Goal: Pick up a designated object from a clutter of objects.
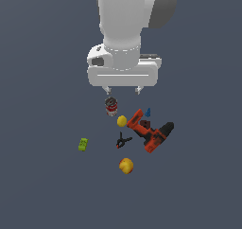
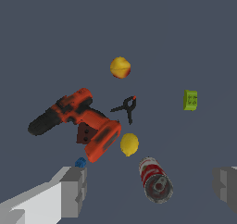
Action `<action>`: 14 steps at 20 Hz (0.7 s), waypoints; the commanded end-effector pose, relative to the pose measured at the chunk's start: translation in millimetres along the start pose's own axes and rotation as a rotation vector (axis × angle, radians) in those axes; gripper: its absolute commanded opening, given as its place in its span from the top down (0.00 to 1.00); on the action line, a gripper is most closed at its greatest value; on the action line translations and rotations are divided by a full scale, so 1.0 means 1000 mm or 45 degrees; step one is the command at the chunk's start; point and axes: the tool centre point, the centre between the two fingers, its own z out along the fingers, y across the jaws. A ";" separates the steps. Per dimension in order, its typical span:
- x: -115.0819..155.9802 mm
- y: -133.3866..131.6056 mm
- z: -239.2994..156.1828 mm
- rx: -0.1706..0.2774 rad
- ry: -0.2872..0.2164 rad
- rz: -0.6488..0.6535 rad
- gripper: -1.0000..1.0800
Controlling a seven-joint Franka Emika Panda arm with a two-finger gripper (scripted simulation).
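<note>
The black clamp (image 1: 123,140) (image 2: 126,108) lay beyond the can (image 1: 111,107), at six o'clock of the gripper (image 1: 124,90) in the exterior view; fingers spread, empty, well apart from it.

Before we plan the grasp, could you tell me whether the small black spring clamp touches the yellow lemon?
Apart. In the wrist view, bare floor shows plainly between the black spring clamp and the yellow lemon.

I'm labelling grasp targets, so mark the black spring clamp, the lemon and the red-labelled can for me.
black spring clamp (image 1: 123,141), exterior view, where its arms cross.
lemon (image 1: 122,121), exterior view, middle of the fruit.
red-labelled can (image 2: 154,177), wrist view, on its side wall.
</note>
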 end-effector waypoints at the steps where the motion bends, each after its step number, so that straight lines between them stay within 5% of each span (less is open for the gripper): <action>1: 0.000 0.000 0.000 0.000 0.000 0.000 0.04; 14: -0.001 0.017 0.020 -0.015 -0.030 0.025 0.04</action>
